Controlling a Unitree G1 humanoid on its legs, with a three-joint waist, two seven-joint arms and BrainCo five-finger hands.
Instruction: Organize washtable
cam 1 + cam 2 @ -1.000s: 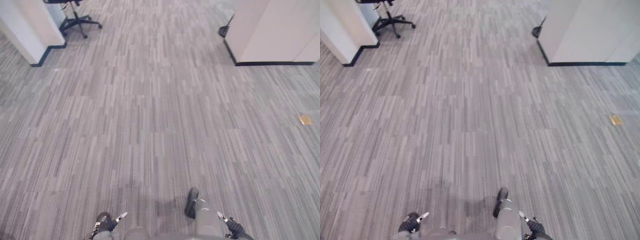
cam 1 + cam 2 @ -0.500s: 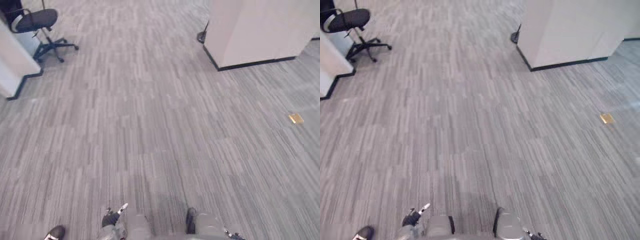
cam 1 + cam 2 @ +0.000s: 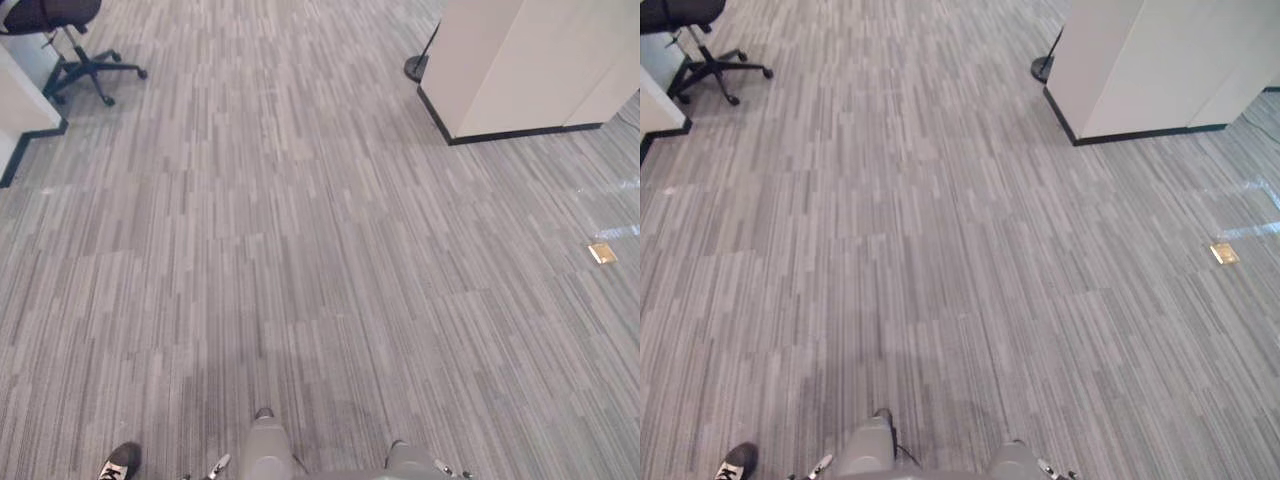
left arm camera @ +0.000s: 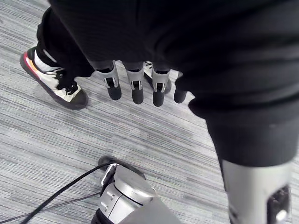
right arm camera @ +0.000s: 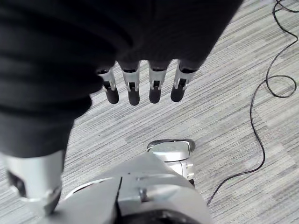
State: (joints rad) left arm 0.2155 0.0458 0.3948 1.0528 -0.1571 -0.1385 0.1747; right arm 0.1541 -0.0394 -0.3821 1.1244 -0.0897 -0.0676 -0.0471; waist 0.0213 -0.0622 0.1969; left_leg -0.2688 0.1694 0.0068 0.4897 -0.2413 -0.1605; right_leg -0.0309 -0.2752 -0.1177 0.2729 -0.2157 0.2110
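Note:
No washtable or any of its items is in sight; grey striped carpet (image 3: pixel 300 230) stretches ahead of me. My left hand (image 4: pixel 136 87) hangs at my side with straight fingers, holding nothing. My right hand (image 5: pixel 133 87) hangs the same way, fingers straight and empty, above the carpet. In the eye views only the fingertips of the left hand (image 3: pixel 216 465) and right hand (image 3: pixel 444 468) peek in at the bottom edge.
A black office chair (image 3: pixel 62 30) stands at the far left by a white wall corner (image 3: pixel 18 105). A beige block with a black skirting (image 3: pixel 520 70) rises at the far right. A small brass floor plate (image 3: pixel 602 253) lies right. A person's shoe (image 3: pixel 118 462) is close beside my left side.
The camera has shifted as I walk: the beige block and brass plate sit further right, the chair further up. Both hands have sunk lower in the eye views.

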